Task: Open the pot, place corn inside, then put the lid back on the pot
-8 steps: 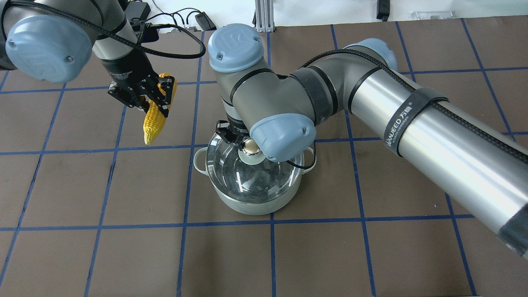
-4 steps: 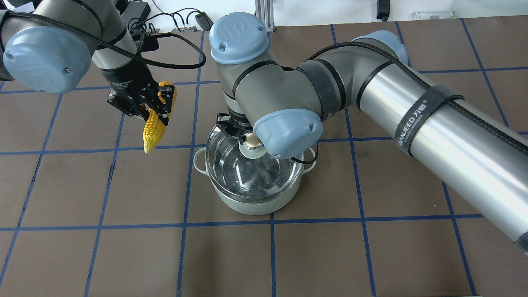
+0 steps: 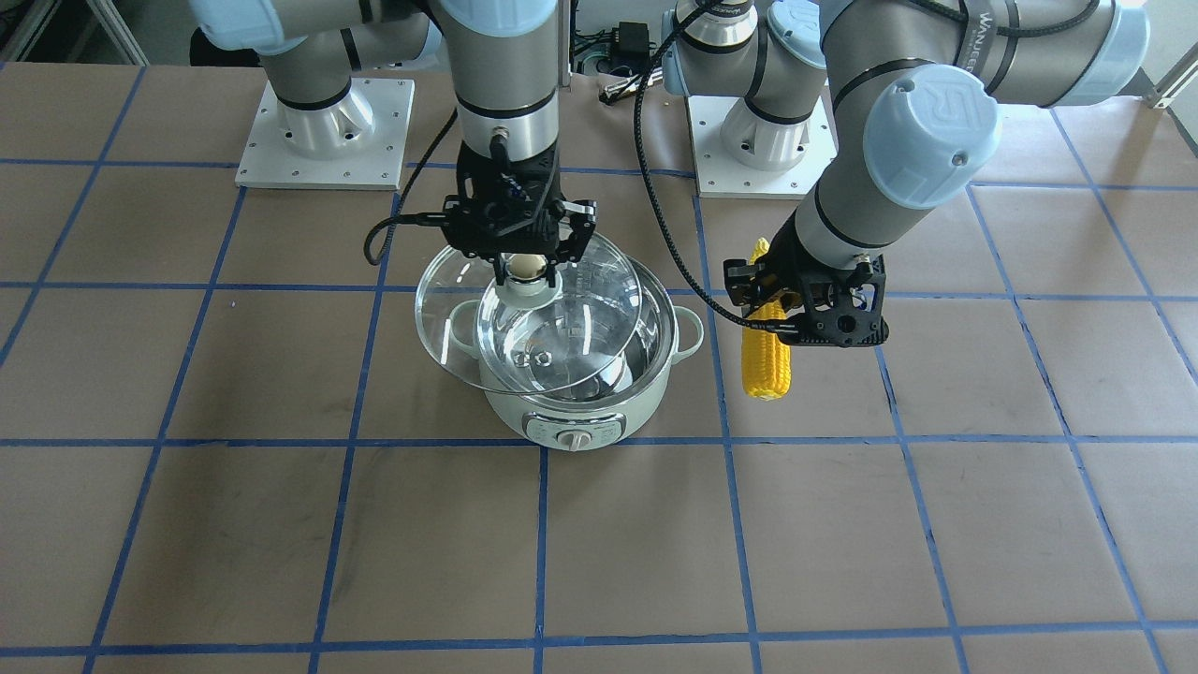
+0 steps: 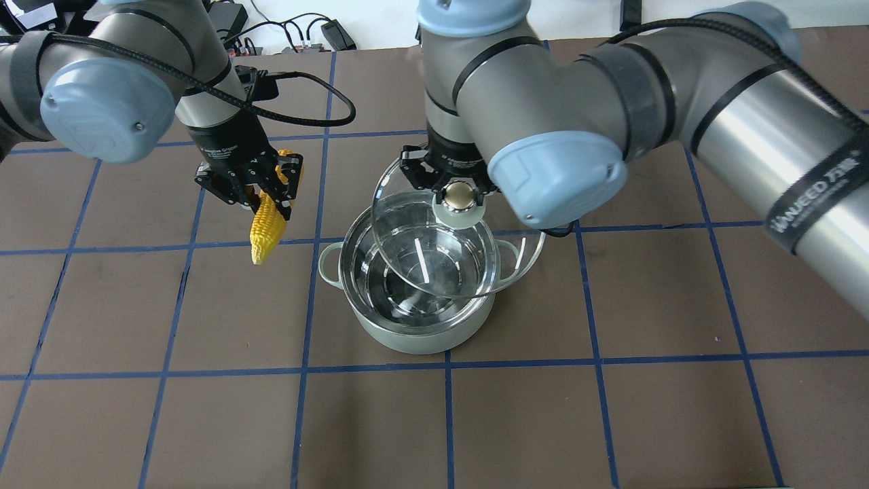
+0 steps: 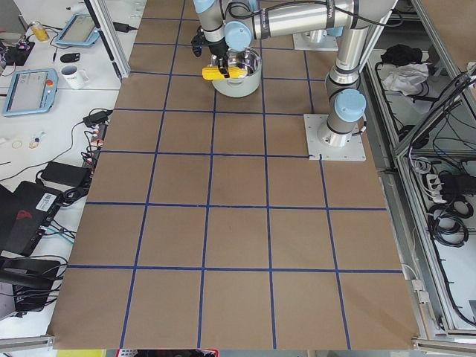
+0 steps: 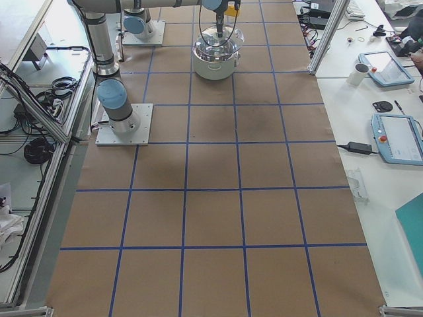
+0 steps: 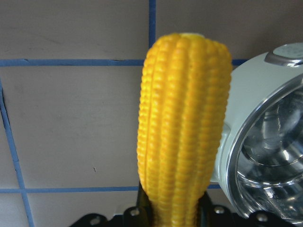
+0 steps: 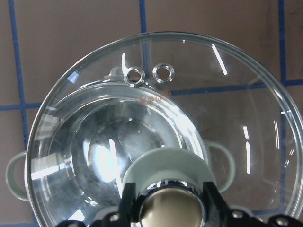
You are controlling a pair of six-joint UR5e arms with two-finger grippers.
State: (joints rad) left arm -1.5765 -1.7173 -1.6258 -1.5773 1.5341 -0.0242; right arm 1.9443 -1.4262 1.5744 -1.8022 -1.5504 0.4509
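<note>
The mint-green pot point(image 4: 407, 333) point(image 3: 599, 412) stands open at the table's middle, steel inside showing. My right gripper point(image 4: 456, 193) point(image 3: 526, 265) is shut on the knob of the clear glass lid point(image 4: 502, 272) point(image 3: 449, 318) point(image 8: 227, 113) and holds it above the pot, shifted toward my right. My left gripper point(image 4: 261, 192) point(image 3: 805, 309) is shut on the yellow corn point(image 4: 266, 231) point(image 3: 766, 360) point(image 7: 182, 123). The corn hangs level above the table beside the pot's left handle point(image 4: 329, 265).
The brown table point(image 4: 204, 407) has a blue tape grid. Black cables point(image 4: 319, 115) trail from my left wrist toward the back edge. Both arm bases point(image 3: 323, 131) sit behind the pot. Benches with tablets point(image 6: 396, 139) flank the table ends.
My right gripper has lifted the lid off the pot and carried it up and toward my right. My left gripper with the corn has moved slightly toward the pot.
</note>
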